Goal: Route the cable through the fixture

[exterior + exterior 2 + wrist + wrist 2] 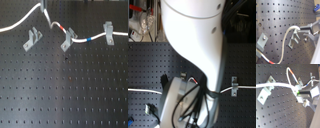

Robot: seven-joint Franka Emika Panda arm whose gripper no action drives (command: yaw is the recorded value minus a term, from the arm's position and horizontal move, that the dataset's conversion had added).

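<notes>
The white cable (20, 21) climbs from the first exterior view's left to my gripper (45, 4) at the top edge. It then drops past its red band (59, 27) into the middle fixture (67, 41). It runs on past the blue band (87, 39) to the right fixture (107, 32). The left fixture (32, 38) has no cable in its slot. In both wrist views my gripper (299, 30) (299, 92) is shut on the cable (285, 40) (278, 85), just above a fixture (293, 40).
Everything stands on a black perforated board (65, 95). In the second wrist view another grey bracket (265, 90) lies under the cable. In the second exterior view the white arm (193, 35) hides most of the scene. One bracket (233, 86) with cable shows at the second exterior view's right.
</notes>
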